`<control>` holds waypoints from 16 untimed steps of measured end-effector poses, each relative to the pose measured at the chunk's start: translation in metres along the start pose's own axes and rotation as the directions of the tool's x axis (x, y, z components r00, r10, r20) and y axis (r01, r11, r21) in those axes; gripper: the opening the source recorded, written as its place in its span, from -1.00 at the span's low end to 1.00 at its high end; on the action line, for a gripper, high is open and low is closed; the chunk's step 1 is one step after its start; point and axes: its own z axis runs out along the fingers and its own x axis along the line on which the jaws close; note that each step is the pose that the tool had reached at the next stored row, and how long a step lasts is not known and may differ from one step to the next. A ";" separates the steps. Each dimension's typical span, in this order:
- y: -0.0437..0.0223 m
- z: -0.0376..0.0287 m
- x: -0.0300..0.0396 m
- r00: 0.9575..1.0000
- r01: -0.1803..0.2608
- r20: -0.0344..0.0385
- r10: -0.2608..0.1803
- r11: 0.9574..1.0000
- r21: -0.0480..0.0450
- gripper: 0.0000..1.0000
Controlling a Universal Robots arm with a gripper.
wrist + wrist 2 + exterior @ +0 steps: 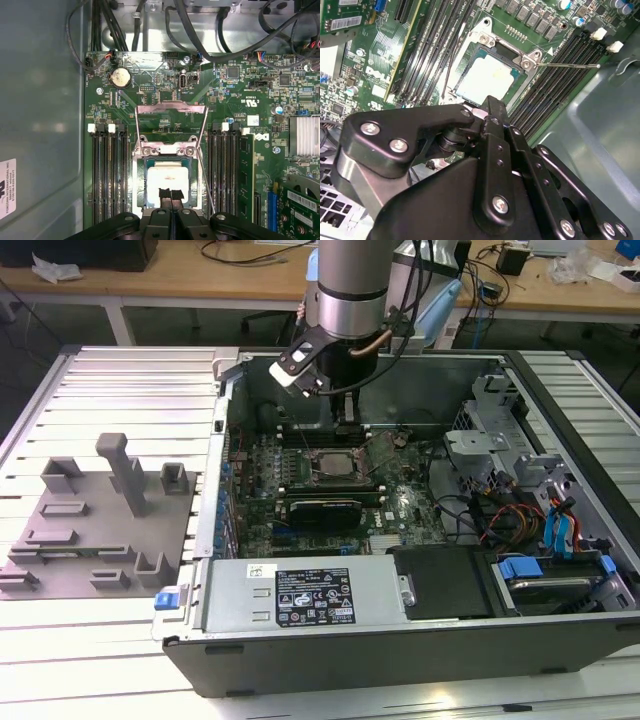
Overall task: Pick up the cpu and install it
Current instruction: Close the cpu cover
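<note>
The cpu (168, 181), a flat square chip with a silvery-white top, lies in the motherboard socket (141, 192), whose metal load frame (171, 125) is hinged open. In the second wrist view the cpu (487, 77) sits just beyond the black finger linkage. My gripper (170, 194) hovers over the chip's near edge, its two black fingertips pressed together with nothing between them. In the exterior view my gripper (347, 418) hangs inside the open computer case, just above the socket (334, 464).
Memory slots (106, 175) flank the socket on both sides, and a thin lever (206, 180) lies along it. A grey plastic tray (100, 530) sits outside the case at the exterior view's left. The case walls (400, 650), the power supply (305, 595) and drive cables (520, 525) surround the board.
</note>
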 end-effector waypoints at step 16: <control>0.0005 -0.0145 -0.0002 1.000 0.000 0.000 0.000 1.000 0.000 -0.79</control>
